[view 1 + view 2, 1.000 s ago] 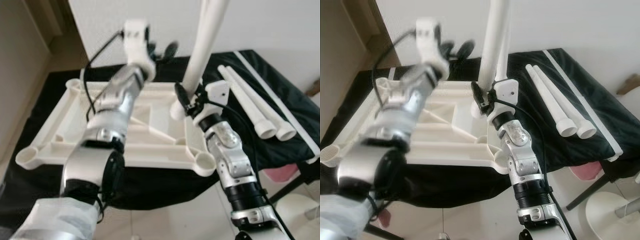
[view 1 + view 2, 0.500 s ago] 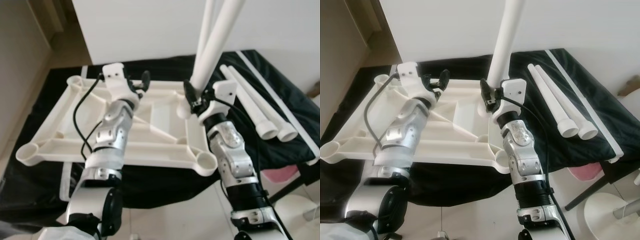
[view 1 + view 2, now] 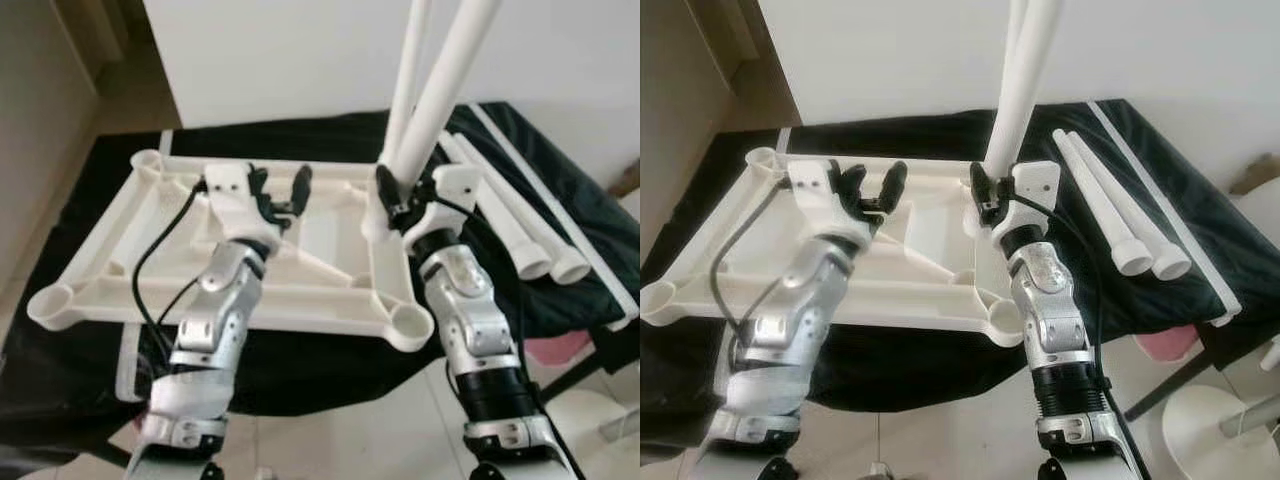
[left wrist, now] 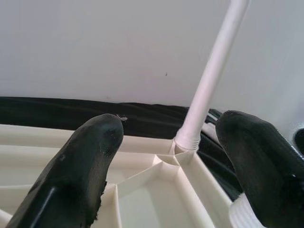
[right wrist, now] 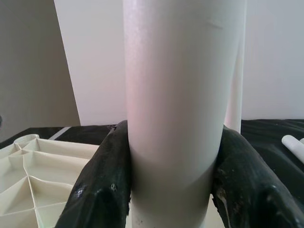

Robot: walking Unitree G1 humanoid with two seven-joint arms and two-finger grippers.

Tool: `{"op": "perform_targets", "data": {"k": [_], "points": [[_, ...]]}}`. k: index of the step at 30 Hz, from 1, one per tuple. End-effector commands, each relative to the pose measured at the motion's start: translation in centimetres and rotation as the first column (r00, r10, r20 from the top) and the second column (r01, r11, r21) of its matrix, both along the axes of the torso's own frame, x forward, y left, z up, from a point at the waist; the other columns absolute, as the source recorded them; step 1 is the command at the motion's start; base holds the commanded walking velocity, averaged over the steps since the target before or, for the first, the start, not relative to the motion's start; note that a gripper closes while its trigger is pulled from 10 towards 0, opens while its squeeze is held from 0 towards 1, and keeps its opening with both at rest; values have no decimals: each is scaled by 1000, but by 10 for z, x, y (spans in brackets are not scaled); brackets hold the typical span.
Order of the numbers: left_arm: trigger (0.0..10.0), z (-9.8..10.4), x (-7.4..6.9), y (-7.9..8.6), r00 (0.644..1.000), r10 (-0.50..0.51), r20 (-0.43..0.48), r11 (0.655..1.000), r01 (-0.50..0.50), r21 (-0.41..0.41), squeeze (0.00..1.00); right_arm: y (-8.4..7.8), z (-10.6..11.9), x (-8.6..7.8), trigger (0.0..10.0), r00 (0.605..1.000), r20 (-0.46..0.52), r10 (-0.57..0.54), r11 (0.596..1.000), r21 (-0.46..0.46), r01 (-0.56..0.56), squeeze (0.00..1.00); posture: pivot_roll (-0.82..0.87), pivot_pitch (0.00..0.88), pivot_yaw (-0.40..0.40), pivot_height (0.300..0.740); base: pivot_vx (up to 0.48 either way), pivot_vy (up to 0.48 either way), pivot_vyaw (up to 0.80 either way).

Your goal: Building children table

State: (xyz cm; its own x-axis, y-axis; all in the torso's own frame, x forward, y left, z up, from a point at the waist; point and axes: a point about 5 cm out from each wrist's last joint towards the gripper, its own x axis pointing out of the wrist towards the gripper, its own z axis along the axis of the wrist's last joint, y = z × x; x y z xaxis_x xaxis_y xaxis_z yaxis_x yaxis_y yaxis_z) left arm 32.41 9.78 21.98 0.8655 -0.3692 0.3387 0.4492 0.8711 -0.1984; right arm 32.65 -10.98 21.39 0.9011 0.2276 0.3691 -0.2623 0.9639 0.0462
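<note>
One table leg (image 5: 173,109) stands clamped between right gripper (image 5: 171,190) jaws.

The upturned tabletop (image 3: 120,262) lay on the bench (image 3: 560,190), under both hands. The right hand (image 5: 173,190) closed round a leg (image 3: 445,85) standing upright at the tabletop's right edge; another upright leg (image 4: 209,78) stood in the corner socket beyond it. The left hand (image 3: 280,192) hung spread above the tabletop's middle, to the left of that leg. Two loose legs (image 3: 1110,215) lay on the bench to the right of the right hand.
</note>
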Motion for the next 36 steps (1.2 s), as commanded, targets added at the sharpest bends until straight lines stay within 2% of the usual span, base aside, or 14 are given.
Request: {"op": "perform_targets", "data": {"k": [1, 4, 5, 6, 7, 11, 14, 15, 18, 20, 21, 24, 29, 36], "points": [[10000, 1, -21, -19, 902, -419, 107, 904, 404, 139, 0, 2, 4, 2, 10000, 1000, 5, 3, 1000, -1, -3, 0, 53, 0, -8, 740, 0, 0, 0], [10000, -3, -28, -19, 882, -460, 103, 879, 436, 191, 0, 2, 4, 2, 10000, 1000, 5, 3, 1000, -2, -3, 0, 53, 0, -8, 740, 0, 0, 0], [10000, -17, -43, -21, 835, -545, 77, 804, 494, 331, 0, 2, 4, 3, 10000, 1000, 4, 3, 1000, -11, -3, 0, 54, 0, -11, 740, 0, 0, 0], [10000, -17, -43, -21, 835, -545, 77, 804, 494, 331, 0, 2, 4, 3, 10000, 1000, 4, 3, 1000, -11, -3, 0, 54, 0, -11, 740, 0, 0, 0], [10000, -24, -51, -22, 814, -579, 51, 765, 521, 378, 0, 2, 4, 3, 10000, 1000, 4, 3, 1000, -15, -3, 0, 55, 0, -13, 740, 0, 0, 0], [10000, -28, -55, -21, 801, -598, 22, 742, 543, 393, 0, 2, 5, 4, 10000, 1000, 6, 4, 1000, -14, -4, 0, 55, 0, -13, 740, 0, 0, 0], [10000, -36, -60, -19, 779, -627, -29, 700, 578, 419, 0, 2, 6, 4, 10000, 1000, 8, 4, 1000, -14, -4, 0, 55, 0, -13, 740, 0, 0, 0], [10000, -41, -63, -19, 767, -639, -59, 671, 594, 444, 0, 2, 6, 4, 10000, 1000, 10, 5, 1000, -13, -4, 0, 54, 0, -14, 740, 0, 0, 0], [10000, -44, -65, -19, 759, -647, -78, 652, 603, 460, 0, 2, 7, 5, 10000, 1000, 11, 5, 1000, -13, -4, 0, 54, 0, -14, 740, 0, 0, 0], [10000, -50, -67, -19, 752, -649, -116, 619, 611, 494, 0, 2, 7, 5, 10000, 1000, 10, 5, 1000, -12, -5, 0, 53, 0, -11, 740, 0, 0, 0], [10000, -50, -67, -19, 752, -649, -116, 619, 611, 494, 0, 2, 7, 5, 10000, 1000, 10, 5, 1000, -12, -5, 0, 53, 0, -11, 740, 0, 0, 0], [10000, -61, -65, -18, 751, -639, -165, 567, 605, 560, 0, 3, 7, 5, 10000, 1000, 7, 2, 1000, -11, -2, 0, 54, 0, -10, 740, 0, 0, 0], [10000, -67, -62, -18, 766, -616, -183, 555, 587, 590, 0, 3, 7, 5, 10000, 1000, 7, 1, 1000, -9, -1, 0, 52, 0, -8, 740, 0, 0, 0], [10000, -92, -45, -12, 846, -457, -274, 535, 508, 676, 0, 4, 6, 5, 10000, 1000, 3, -2, 1000, -7, 2, 0, 42, 0, 4, 740, 0, 0, 0]]}}
